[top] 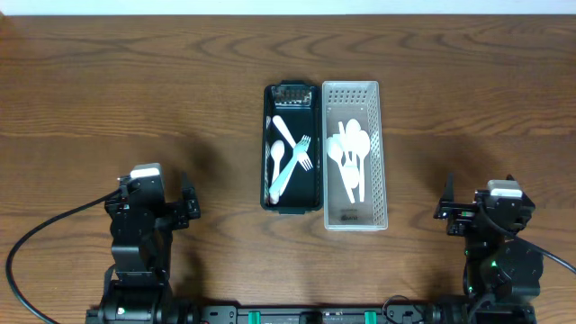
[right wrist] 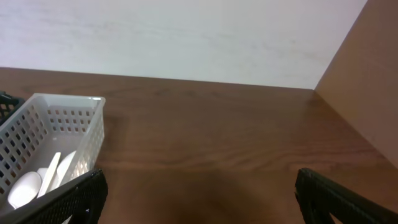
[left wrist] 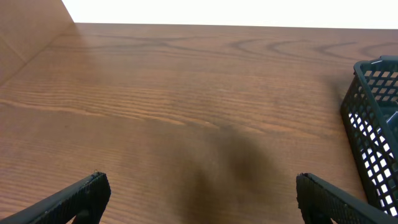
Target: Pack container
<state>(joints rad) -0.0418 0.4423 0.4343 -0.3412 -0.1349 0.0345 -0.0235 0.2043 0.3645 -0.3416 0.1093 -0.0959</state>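
A black slotted basket sits mid-table and holds white and pale blue plastic forks and spoons. A white slotted basket stands touching its right side and holds several white plastic spoons. My left gripper is open and empty near the front left, well apart from the baskets; the black basket's corner shows in the left wrist view. My right gripper is open and empty at the front right; the white basket shows in the right wrist view.
The wooden table stretches wide on both sides of the baskets. A pale wall runs behind the far table edge. A black cable trails from the left arm at the front.
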